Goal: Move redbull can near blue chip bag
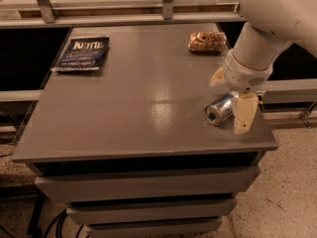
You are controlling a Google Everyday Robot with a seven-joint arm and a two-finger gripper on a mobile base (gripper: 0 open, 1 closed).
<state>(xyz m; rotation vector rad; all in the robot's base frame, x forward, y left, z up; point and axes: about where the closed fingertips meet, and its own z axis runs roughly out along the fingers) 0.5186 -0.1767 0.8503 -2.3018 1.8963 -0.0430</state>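
Bare tabletop (148,93) separates hand (230,100), at redbull can (219,109), from blue chip bag (81,53).

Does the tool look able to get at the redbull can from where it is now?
Probably yes: the tool hangs open right over the redbull can near the table's front corner, nothing in between.
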